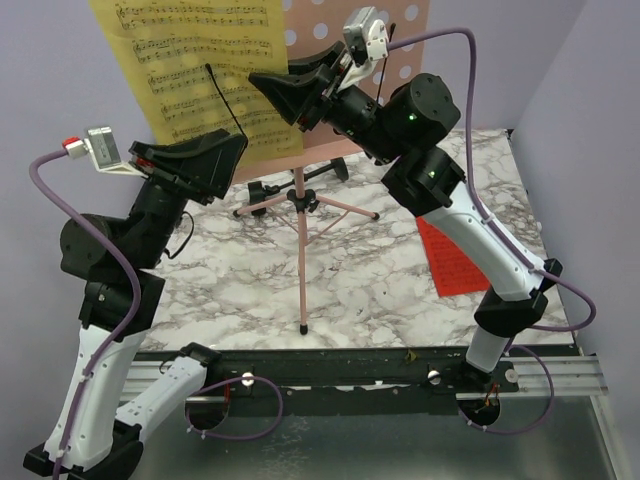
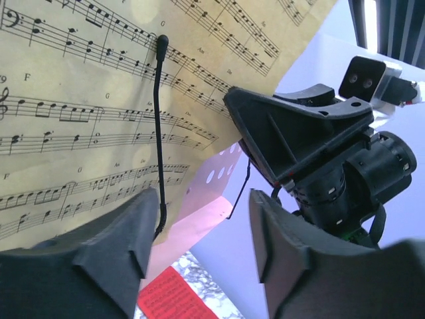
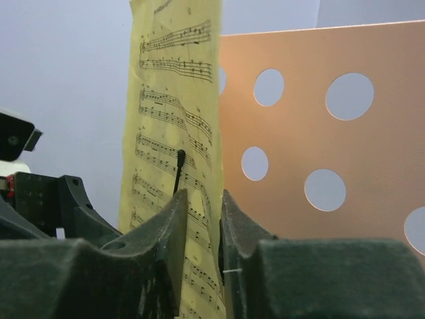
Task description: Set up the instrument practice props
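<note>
The left gripper (image 2: 196, 256) stands well open with nothing between its pads. The yellow sheet (image 2: 80, 113) hangs just beyond it, a thin black retaining wire (image 2: 159, 126) lying across the print. The right gripper (image 3: 202, 229) is parted only a sliver around that sheet's right-hand edge. The slit looks wider than paper, so I judge it a loose hold, not a pinch.

In the top view the sheet sits at 11 o'clock, up against the desk of the pink music stand (image 3: 378, 149). Its printed face is turned toward 6 o'clock, and its long axis runs upward, skewed a little so the top leans toward 11.

The stand is up on its tripod and the first page looks placed, or very nearly. The red page (image 1: 450, 258) lies flat on the table at 3 o'clock, not yet on the stand. The microphone (image 1: 262, 190) rests at 12 behind the legs (too dark to tell whether it is upright).
</note>
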Tool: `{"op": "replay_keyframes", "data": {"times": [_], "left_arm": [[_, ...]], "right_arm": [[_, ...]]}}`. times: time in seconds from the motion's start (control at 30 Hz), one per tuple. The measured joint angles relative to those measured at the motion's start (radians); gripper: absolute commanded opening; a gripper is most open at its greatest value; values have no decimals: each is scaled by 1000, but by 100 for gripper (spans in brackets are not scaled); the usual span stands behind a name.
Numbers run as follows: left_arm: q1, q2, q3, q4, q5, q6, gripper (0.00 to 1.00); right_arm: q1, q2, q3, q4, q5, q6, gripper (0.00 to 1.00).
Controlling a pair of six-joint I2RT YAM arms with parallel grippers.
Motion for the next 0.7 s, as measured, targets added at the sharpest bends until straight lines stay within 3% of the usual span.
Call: {"op": "replay_keyframes", "data": {"times": [0.07, 0.17, 0.4, 0.5, 0.57, 0.7], "left_arm": [[0, -24, -3, -14, 0, 1, 77], [0, -71, -10, -58, 0, 6, 83], [0, -170, 23, -181, 19, 34, 92], [-1, -209, 3, -210, 67, 55, 93], [-1, -240, -38, -223, 122, 79, 93], [-4, -304, -155, -266, 255, 125, 97]], "right_arm": [[2, 0, 23, -35, 6, -1, 55], [3, -8, 54, -104, 26, -1, 69], [4, -181, -86, -303, 145, -21, 73], [4, -348, -267, -357, 170, -41, 75], [4, -492, -435, -376, 164, -62, 83], [4, -791, -808, -389, 147, -115, 87]]}}
